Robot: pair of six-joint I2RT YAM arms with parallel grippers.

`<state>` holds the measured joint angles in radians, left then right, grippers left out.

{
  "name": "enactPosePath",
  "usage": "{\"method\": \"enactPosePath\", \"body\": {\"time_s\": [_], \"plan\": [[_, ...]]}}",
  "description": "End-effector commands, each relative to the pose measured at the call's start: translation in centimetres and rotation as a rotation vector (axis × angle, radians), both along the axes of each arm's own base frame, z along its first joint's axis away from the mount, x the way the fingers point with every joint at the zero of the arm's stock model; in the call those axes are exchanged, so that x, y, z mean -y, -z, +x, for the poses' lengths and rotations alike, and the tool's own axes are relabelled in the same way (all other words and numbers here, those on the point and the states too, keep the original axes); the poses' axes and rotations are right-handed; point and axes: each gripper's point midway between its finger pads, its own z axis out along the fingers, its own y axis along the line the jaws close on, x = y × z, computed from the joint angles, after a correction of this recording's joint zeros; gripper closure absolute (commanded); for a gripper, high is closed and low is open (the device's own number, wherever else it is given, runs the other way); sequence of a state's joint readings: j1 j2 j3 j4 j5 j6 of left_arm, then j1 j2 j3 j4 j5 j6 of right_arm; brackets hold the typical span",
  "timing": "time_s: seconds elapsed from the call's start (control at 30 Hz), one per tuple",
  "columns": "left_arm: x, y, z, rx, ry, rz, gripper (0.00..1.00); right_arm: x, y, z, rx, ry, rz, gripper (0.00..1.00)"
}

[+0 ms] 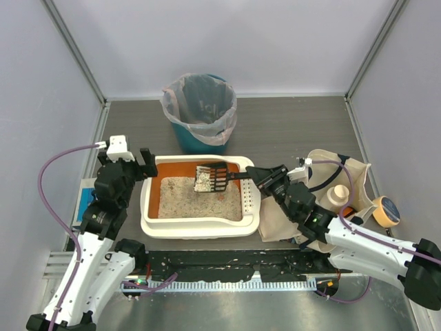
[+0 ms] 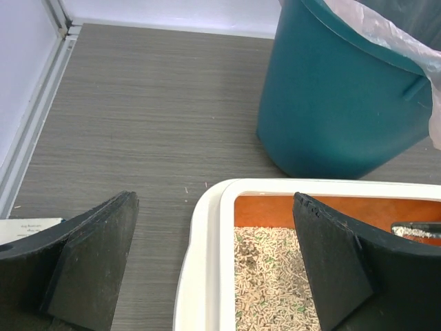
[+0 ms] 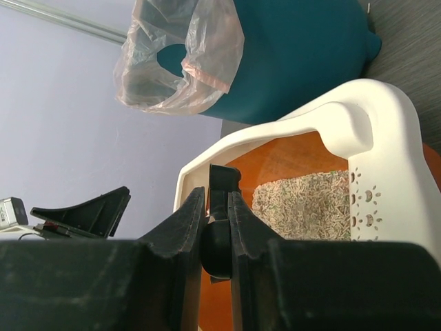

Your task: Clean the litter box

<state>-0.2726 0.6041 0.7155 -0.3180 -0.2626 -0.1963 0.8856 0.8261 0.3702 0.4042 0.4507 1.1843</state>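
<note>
Litter box point(image 1: 200, 227) sits mid-worktop point(image 1: 296, 131), just in front of the lined teal bin point(image 1: 200, 141). The right tool point(image 1: 256, 176) is clamped tight on the handle of a black slotted scoop point(image 1: 219, 176), which hangs over the litter carrying what looks like a pale clump point(image 1: 204, 183). The left tool point(image 1: 138, 162) stands spread wide at the box's far-left corner, gripping nothing.

Likely lab enclosure, blank walls point(image 1: 227, 41), metal framing point(image 1: 74, 49)

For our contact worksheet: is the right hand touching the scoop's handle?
Touching. Right wrist view shows the right hand shut on the scoop handle, fingers pressing both sides.
</note>
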Motion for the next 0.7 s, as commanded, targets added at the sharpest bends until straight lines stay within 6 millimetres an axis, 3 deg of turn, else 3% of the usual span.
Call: {"method": "enactPosePath", "body": {"time_s": [0.0,0.13,0.27,0.37,0.47,0.57,0.67], "plan": [[-0.7,-1.6,0.5,0.069,-0.039,0.006,0.02,0.2,-1.2,0.4,0.009,0.022,0.086,0.99],[-0.7,-1.7,0.4,0.074,-0.041,0.000,0.03,1.3,-1.4,0.4,0.020,0.026,0.253,0.99],[-0.8,-1.7,0.4,0.078,-0.042,-0.001,0.03,-0.9,-1.0,0.2,-0.019,-0.062,0.086,0.99],[-0.7,-1.6,0.3,0.073,-0.039,0.000,0.02,0.0,-1.4,0.1,0.021,-0.037,0.144,0.99],[-0.8,-1.6,0.3,0.075,-0.041,-0.002,0.02,-0.5,-1.7,0.2,0.007,-0.054,0.051,0.99],[-0.8,-1.6,0.3,0.075,-0.041,-0.003,0.02,-0.2,-2.0,-0.2,0.030,-0.059,0.133,0.99],[-0.7,-1.5,0.3,0.071,-0.037,-0.004,0.03,-0.7,-2.1,0.0,0.022,-0.071,0.038,0.99]]}}
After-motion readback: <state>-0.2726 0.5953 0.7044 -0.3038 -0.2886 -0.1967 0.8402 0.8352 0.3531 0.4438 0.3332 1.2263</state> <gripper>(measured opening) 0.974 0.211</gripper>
